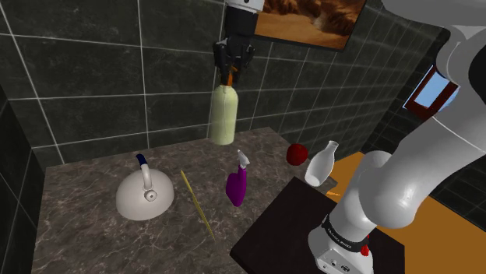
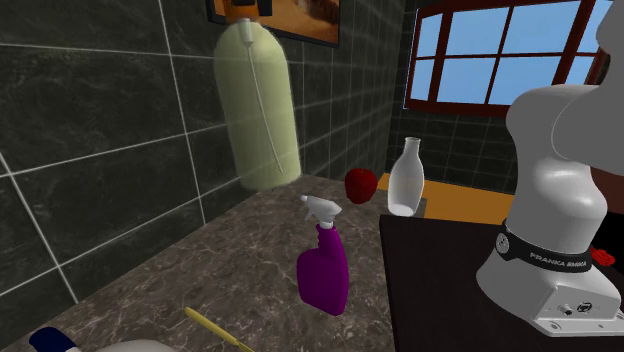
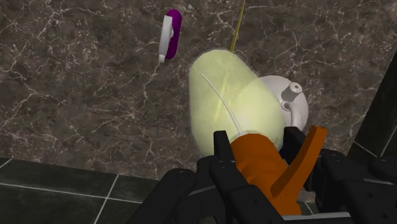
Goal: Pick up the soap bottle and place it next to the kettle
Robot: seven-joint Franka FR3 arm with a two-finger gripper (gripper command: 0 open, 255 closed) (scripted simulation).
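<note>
A pale yellow-green soap bottle (image 1: 223, 115) with an orange pump top (image 3: 257, 165) hangs high above the dark marble counter (image 1: 86, 233), in front of the tiled wall. My black gripper (image 1: 234, 68) is shut on the pump neck, and the bottle's body points down. In the wrist view the gripper (image 3: 257, 145) clasps the orange neck, with the soap bottle (image 3: 232, 102) stretching away from it. The white domed kettle (image 1: 145, 194) with a blue-tipped handle stands on the counter towards the shoulder view's left. In the wrist view the kettle (image 3: 292, 105) shows partly behind the bottle.
A purple spray bottle (image 1: 237, 184) stands mid-counter with a thin yellow stick (image 1: 196, 204) between it and the kettle. A red apple (image 1: 297, 153) and a white vase (image 1: 323, 163) sit near the dark stand (image 1: 296, 226). Tiled walls close off the back.
</note>
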